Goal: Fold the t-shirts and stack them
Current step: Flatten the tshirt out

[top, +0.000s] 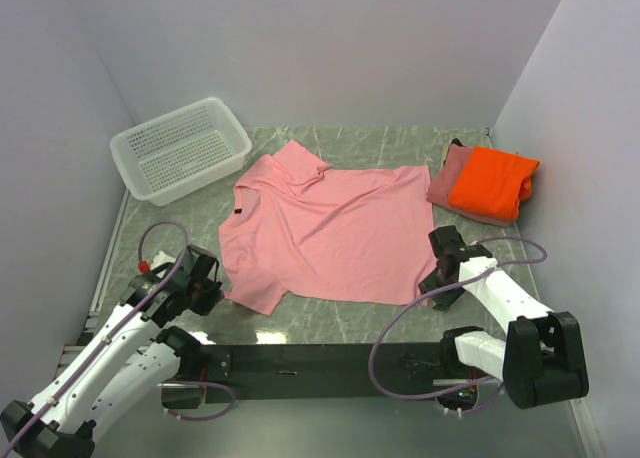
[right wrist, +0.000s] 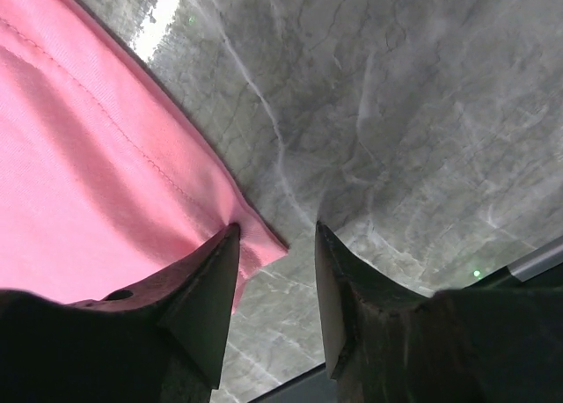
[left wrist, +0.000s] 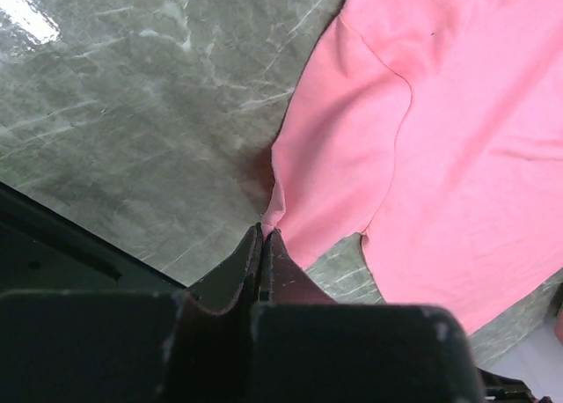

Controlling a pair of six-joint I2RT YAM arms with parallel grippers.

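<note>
The light pink t-shirt (top: 330, 233) lies spread out, somewhat wrinkled, in the middle of the marble table. My left gripper (top: 213, 284) is at its near left sleeve. In the left wrist view the gripper (left wrist: 264, 233) is shut, pinching the sleeve's edge (left wrist: 274, 211) at its tips. My right gripper (top: 438, 276) is at the shirt's near right hem corner. It (right wrist: 277, 236) stands open in the right wrist view, one finger (right wrist: 211, 280) pressing on the pink corner (right wrist: 255, 236), the other (right wrist: 339, 289) over bare table. A folded bright orange t-shirt (top: 492, 181) rests on a folded dusty rose one (top: 446, 183) at the back right.
A white perforated basket (top: 180, 148) stands at the back left, with nothing in it. Walls close in the table on the left, back and right. A black rail (top: 300, 358) runs along the near edge between the arm bases.
</note>
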